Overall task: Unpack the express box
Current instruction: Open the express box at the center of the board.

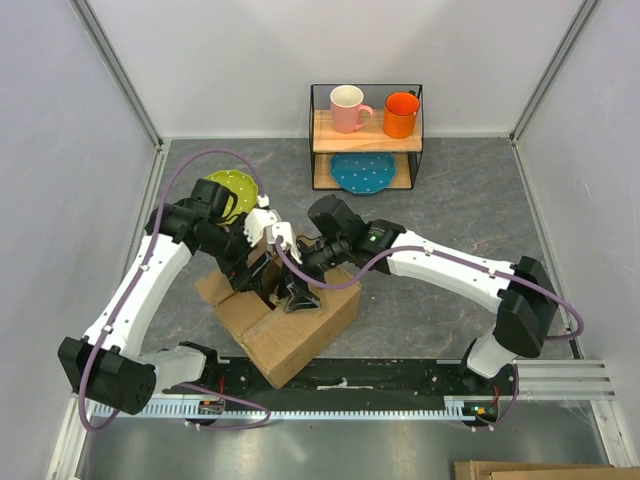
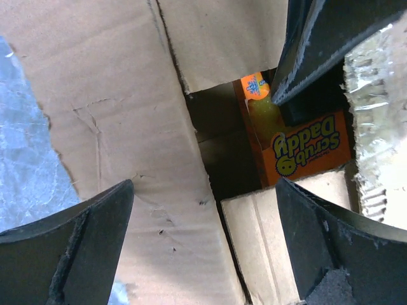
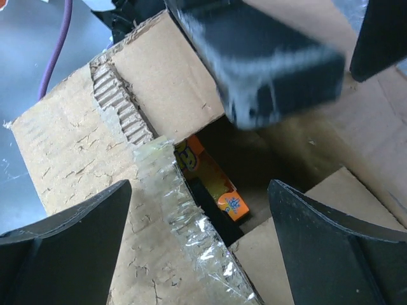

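Both wrist views show an orange pack inside the open express box; from above, the left claw and right claw, both spread apart, hide it.

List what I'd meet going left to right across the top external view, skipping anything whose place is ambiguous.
green plate → pink mug → orange mug. Left out: the express box, whose width overlaps the green plate, and the blue plate, which lies under both mugs.
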Robot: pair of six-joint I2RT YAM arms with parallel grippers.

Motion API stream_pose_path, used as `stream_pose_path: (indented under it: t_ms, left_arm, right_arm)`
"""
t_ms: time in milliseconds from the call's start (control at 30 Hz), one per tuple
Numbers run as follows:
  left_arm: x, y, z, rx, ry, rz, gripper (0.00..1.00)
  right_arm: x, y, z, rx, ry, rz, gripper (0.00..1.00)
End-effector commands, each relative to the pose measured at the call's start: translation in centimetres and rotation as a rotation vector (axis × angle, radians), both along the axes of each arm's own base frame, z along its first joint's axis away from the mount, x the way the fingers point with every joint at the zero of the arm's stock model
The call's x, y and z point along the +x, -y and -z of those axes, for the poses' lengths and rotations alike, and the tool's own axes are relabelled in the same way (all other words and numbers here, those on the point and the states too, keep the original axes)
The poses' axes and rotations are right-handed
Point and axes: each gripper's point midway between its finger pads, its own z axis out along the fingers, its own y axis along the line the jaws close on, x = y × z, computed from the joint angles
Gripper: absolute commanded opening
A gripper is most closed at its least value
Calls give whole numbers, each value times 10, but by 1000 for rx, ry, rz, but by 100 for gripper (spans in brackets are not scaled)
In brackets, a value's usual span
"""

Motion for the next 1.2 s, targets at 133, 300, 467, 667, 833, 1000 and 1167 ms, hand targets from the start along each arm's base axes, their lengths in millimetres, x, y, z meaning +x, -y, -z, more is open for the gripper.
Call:
stream_pose_path:
  t_ms: [133,300,467,667,833,1000,1167]
  left_arm:
    - [2,6,31,35,-50,1,83]
    - [9,9,47,50,-68,3,20]
    - [14,15,49,75,-74,9,2]
    - [38,21,-14,91,145,19,2]
    - [38,28,-67,114,386,56,2]
    - [36,24,-75,127,438,33,2]
    - [42,15,-48,184,440,1,2]
  right_arm:
    - [-21,5,3,-17,-46,-150,95]
    - [-26,10,12,-32,-82,-164,93]
    - [-29,9,15,-36,-127,-188,91]
    - [-29,12,18,-54,-177,-211,89]
    - [-34,12,20,-53,-206,-235,86]
    - [-40,13,23,-47,-247,-260,75]
    - [-50,18,20,-36,-291,-286,35]
